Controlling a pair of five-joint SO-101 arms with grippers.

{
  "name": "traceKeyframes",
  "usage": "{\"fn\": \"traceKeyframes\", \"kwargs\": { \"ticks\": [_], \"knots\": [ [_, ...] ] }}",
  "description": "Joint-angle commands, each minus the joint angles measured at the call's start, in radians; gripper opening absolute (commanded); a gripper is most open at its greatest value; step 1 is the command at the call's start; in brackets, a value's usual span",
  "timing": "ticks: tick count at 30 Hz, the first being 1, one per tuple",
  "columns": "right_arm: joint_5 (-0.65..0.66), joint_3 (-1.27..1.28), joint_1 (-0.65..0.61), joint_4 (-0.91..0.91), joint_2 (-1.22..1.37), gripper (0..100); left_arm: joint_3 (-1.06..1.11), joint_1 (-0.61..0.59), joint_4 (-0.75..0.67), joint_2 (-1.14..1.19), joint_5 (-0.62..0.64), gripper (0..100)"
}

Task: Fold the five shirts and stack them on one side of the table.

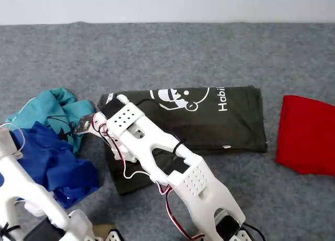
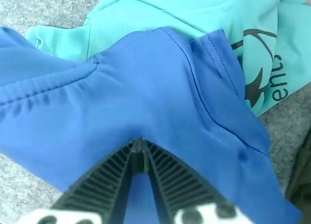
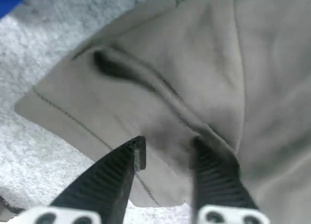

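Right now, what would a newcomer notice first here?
The white right arm stretches across the dark green shirt mid-table, the right tool open over a fold. At the left, the left tool hangs shut above the blue shirt heaped beside a teal shirt; a red shirt lies far right.

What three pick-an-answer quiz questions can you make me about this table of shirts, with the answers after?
1. Where in the high view is the red shirt? A) middle B) left C) right edge.
2. How many shirts show from above? A) two B) four C) six.
3. How is the right pincer? A) open over the dark green shirt B) shut on a sock C) shut on a cup.
Answers: C, it lies at the right, apart from the others; B, the teal shirt, blue shirt, dark green shirt and red shirt are there; A, its jaws stand apart above that shirt's hem.
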Motion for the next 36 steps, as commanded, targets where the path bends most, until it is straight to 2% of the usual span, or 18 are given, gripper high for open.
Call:
{"fn": "traceKeyframes", "kwargs": {
  "ticks": [1, 11, 27, 36],
  "knots": [
    [-0.008, -0.051, 0.021, -0.008, -0.015, 3.2, -0.005, -0.005, -0.014, -0.037, -0.003, 1],
    [-0.003, -0.273, 0.120, 0.047, -0.015, 0.9, -0.005, -0.002, -0.012, -0.037, -0.003, 1],
    [-0.009, -0.282, 0.232, 0.008, -0.053, 1.0, -0.005, 0.000, -0.012, -0.035, -0.003, 1],
    [-0.005, -0.391, 0.229, 0.036, -0.134, 1.0, -0.005, 0.000, 0.002, -0.037, -0.003, 1]
  ]
}}
